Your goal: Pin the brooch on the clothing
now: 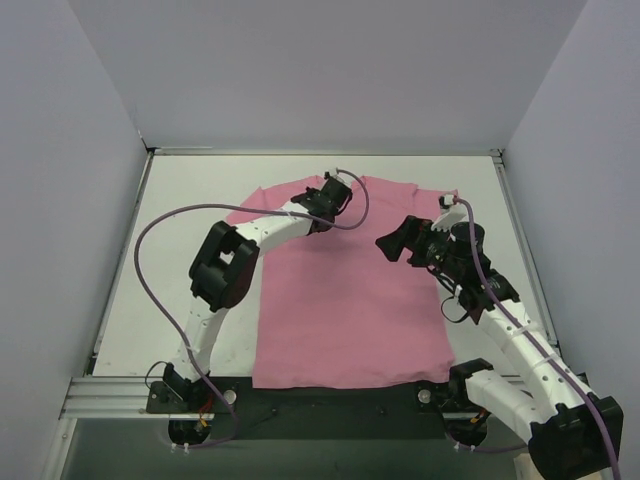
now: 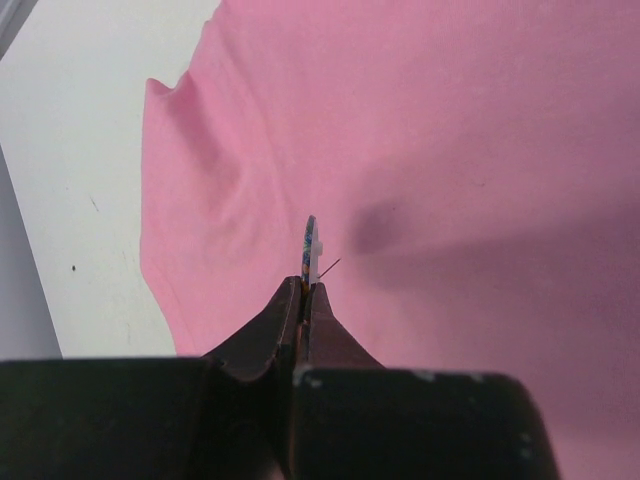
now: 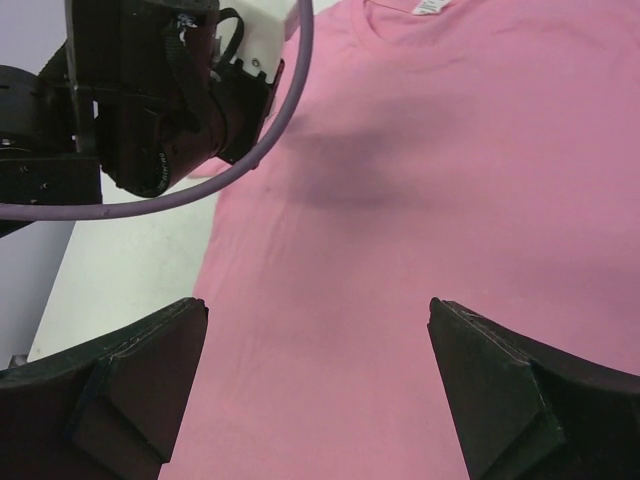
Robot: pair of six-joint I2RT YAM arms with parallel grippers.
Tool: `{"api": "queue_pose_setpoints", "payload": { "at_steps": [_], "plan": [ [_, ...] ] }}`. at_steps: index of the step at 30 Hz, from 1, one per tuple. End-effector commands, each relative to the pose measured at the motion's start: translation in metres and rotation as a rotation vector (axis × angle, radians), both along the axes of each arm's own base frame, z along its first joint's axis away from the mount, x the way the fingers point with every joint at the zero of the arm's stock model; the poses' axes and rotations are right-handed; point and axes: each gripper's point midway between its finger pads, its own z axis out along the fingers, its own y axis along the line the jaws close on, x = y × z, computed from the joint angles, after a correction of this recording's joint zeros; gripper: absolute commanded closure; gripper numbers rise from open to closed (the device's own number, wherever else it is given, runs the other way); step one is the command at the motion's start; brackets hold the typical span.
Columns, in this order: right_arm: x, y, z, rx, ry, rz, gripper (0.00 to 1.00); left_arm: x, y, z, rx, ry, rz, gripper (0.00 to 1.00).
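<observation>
The left gripper (image 2: 303, 292) pinches the tiny, probably light and stiff brooch (image 2: 311, 248) by its rim, thin pin (image 2: 332, 266) exposed, above the soft, likely bunch-prone T-shirt (image 2: 480, 150) near its collar (image 3: 380, 10), while the right gripper (image 3: 315, 312) hangs wide open and empty over its chest.

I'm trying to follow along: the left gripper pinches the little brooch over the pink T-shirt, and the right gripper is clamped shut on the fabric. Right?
Not quite. The right gripper is open, its jaws spread wide over the pink T-shirt and gripping no fabric, as the right wrist view shows. The left gripper does pinch the brooch over the shirt.
</observation>
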Motion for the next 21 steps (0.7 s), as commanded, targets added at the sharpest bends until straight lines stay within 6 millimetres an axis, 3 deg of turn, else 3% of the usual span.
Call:
{"api": "queue_pose_setpoints", "payload": {
  "at_steps": [1,11,21],
  "plan": [
    [-0.002,-0.013,-0.005,-0.007,0.021,-0.045,0.0,0.017,-0.007,0.011,-0.006,-0.061,0.023,1.0],
    [0.001,-0.019,-0.003,-0.019,0.019,-0.062,0.0,0.021,-0.005,0.012,0.034,-0.059,0.045,1.0],
    [-0.001,-0.022,-0.007,-0.02,0.051,-0.069,0.0,0.02,0.003,-0.011,0.094,-0.035,0.085,1.0]
  ]
}}
